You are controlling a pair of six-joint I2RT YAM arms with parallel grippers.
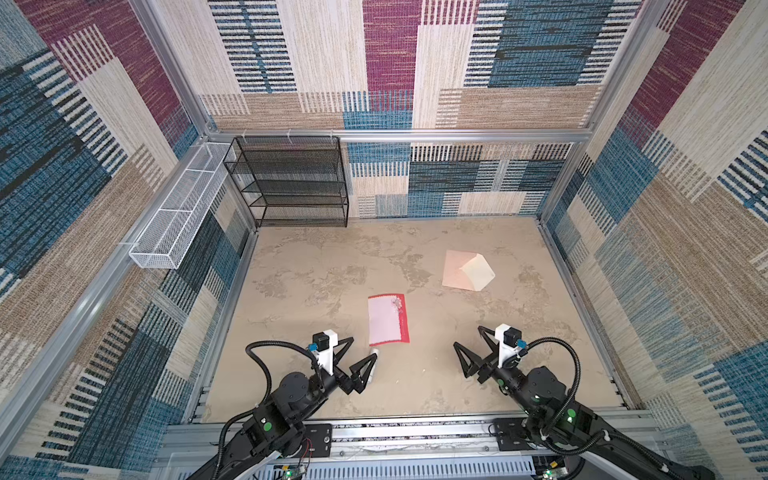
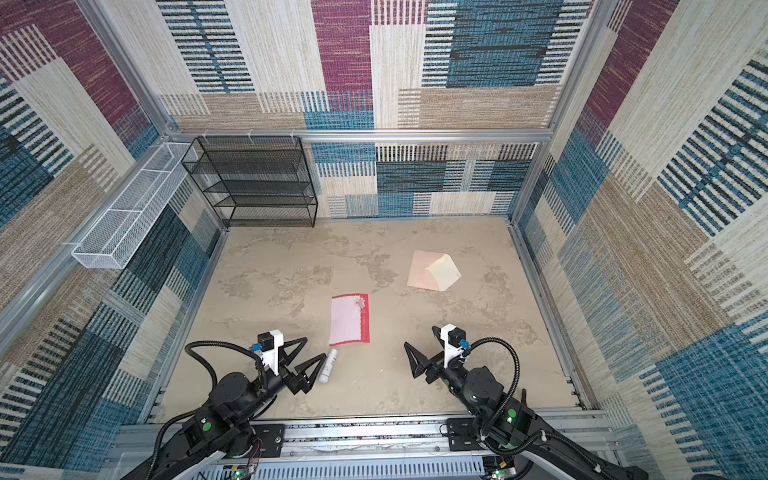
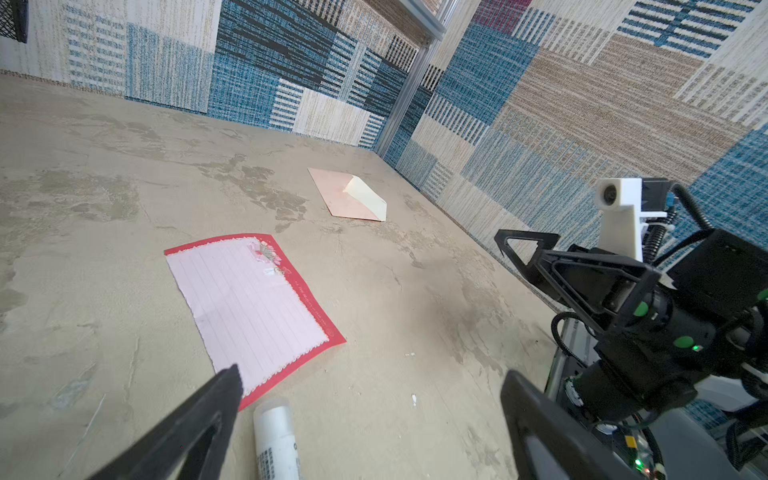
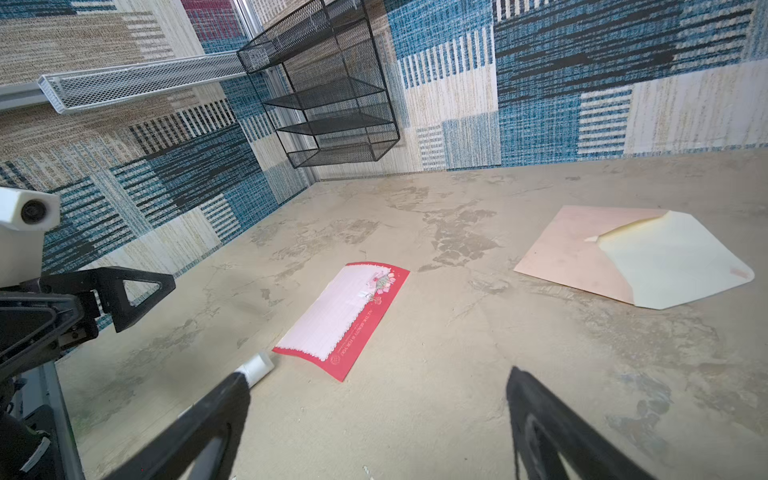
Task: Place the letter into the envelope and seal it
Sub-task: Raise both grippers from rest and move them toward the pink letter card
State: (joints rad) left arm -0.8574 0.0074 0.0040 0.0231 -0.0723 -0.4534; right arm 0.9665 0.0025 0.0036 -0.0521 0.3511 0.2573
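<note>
The letter [image 1: 388, 320] [image 2: 350, 320] lies flat on the beige table, pink lined face up with its red border showing, near the front middle. The envelope [image 1: 454, 270] [image 2: 419, 272] lies farther back on the right, its cream-lined flap [image 4: 665, 266] standing partly up. My left gripper [image 1: 364, 350] [image 3: 372, 372] hovers open and empty just left of the letter's near corner [image 3: 249, 307]. On the right my right gripper [image 1: 467, 335] [image 4: 378, 373] is open and empty too, in front of the envelope [image 4: 565, 253] and right of the letter [image 4: 345, 316].
A small white tube [image 1: 372, 365] [image 3: 276, 440] lies on the table by the left gripper's fingers, touching the letter's near edge. A black mesh shelf [image 1: 291, 183] stands at the back left. A white mesh basket [image 1: 178, 224] hangs on the left wall. Patterned walls enclose the table.
</note>
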